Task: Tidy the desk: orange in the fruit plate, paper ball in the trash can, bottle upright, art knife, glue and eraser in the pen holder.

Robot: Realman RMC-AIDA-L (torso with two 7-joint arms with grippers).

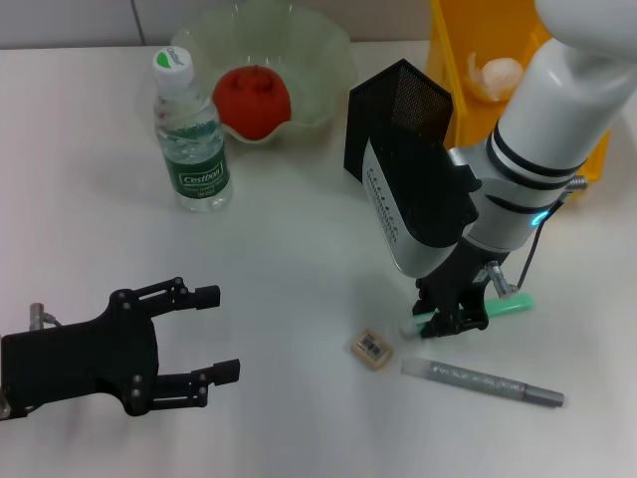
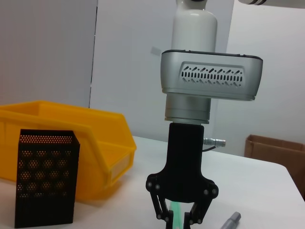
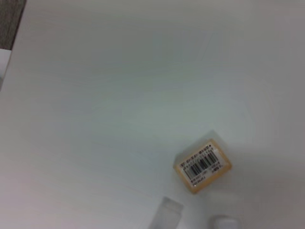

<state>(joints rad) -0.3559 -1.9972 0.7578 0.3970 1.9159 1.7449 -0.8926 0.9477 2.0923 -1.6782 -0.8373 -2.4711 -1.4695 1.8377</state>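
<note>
My right gripper is down at the table, fingers closed around a mint-green glue stick; the left wrist view shows it straddling the stick. The beige eraser lies just left of it, also in the right wrist view. A silver pen-shaped art knife lies in front. The black mesh pen holder stands behind. The orange sits in the fruit plate. The bottle stands upright. The paper ball is in the yellow trash can. My left gripper is open, parked front left.
The pen holder and trash can also show in the left wrist view. A cardboard box stands beyond the table's edge. White tabletop lies between the two arms.
</note>
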